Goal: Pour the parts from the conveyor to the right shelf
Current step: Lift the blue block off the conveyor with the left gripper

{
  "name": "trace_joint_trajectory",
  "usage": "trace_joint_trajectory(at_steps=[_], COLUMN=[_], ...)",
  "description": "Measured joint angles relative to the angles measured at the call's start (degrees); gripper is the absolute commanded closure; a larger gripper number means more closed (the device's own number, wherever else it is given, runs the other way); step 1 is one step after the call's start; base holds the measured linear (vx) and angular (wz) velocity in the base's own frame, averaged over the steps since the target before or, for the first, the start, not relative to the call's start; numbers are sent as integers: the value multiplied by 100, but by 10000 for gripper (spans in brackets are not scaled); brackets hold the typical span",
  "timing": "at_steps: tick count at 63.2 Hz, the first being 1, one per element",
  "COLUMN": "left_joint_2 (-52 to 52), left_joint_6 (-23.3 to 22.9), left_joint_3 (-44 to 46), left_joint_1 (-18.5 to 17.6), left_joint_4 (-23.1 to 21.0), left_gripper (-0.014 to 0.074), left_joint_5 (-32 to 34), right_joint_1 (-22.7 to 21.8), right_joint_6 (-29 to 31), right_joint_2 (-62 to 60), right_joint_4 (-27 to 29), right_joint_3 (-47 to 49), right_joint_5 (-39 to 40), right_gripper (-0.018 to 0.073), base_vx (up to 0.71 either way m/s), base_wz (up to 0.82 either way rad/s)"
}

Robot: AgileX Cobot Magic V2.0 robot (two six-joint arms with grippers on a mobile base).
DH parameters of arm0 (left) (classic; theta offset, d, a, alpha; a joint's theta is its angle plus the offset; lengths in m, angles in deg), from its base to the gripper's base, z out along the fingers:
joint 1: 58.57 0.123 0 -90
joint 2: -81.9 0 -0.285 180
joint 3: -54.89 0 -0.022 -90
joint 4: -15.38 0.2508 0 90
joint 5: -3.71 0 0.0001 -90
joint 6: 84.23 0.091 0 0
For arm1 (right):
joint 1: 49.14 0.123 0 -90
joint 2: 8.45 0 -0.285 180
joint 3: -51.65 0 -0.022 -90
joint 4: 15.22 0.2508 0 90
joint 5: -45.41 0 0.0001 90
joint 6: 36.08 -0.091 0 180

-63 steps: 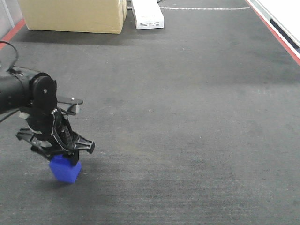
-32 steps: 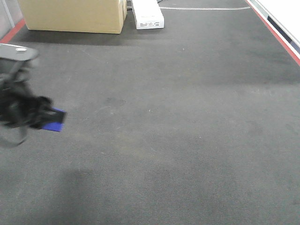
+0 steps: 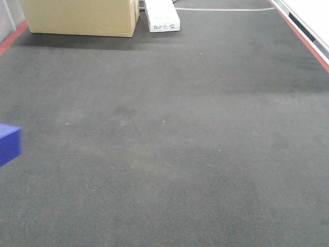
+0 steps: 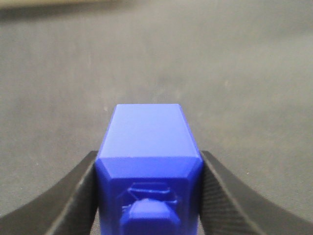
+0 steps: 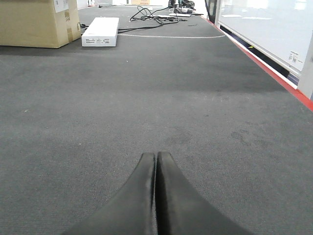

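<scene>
A glossy blue part with a raised stud on its near face sits clamped between my left gripper's black fingers, held above the dark grey conveyor. In the front view only a corner of this part shows at the left edge, and the arm itself is out of frame. My right gripper hovers low over the conveyor, its fingers pressed together with nothing between them. The right shelf is out of view.
A large tan cardboard box and a flat white carton stand at the belt's far end. Red stripes run along the belt's sides, with a white wall panel beyond the right one. Cables lie further back.
My left gripper has lifted the blue part off the belt and carried it up and to the left, leaving the front view almost entirely. The right gripper's motion cannot be judged.
</scene>
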Motion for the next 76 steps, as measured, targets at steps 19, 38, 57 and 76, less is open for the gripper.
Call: trace_joint_trajectory(at_steps=[19,38,57,76], left_joint_2=[-2122,-2747,-2747,-2747], left_joint_6=[-5,-5,-5,-5], left_joint_3=[-1082,-1368,-1368,-1368], left_joint_1=[0,0,0,0], left_joint_4=[56,166,166,166], left_gripper=[603,603,603,603], left_joint_5=[13,13,13,13], right_joint_1=[0,0,0,0], right_joint_6=[0,0,0,0], right_joint_2=[0,0,0,0], right_joint_4=[0,0,0,0], right_joint_3=[0,0,0,0], right_joint_5=[-5,-5,-5,-5], right_gripper=[568,568,568,568], base_vx=[0,0,0,0], base_wz=[0,0,0,0])
